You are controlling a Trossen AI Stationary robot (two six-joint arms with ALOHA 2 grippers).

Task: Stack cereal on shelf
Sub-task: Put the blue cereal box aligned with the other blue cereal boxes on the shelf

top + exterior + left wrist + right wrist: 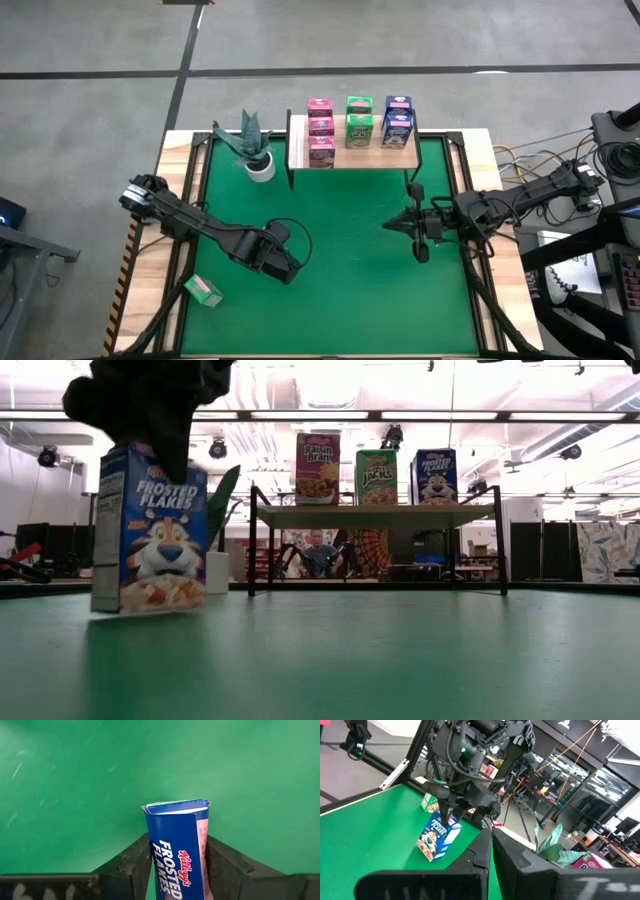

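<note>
now left pincer (175,857) tight around blue frosted flakes box (179,845)

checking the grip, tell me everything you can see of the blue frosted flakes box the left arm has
The blue box is a small printed carton, seemingly card, with Frosted Flakes lettering, a cartoon tiger and a bowl of flakes on its front and a pale side panel. It is held upright just above the green mat, left of centre, its base a little clear of the surface. The left gripper comes down from above, its dark fingers pressed on opposite faces near the top. Nothing else touches it.
</note>
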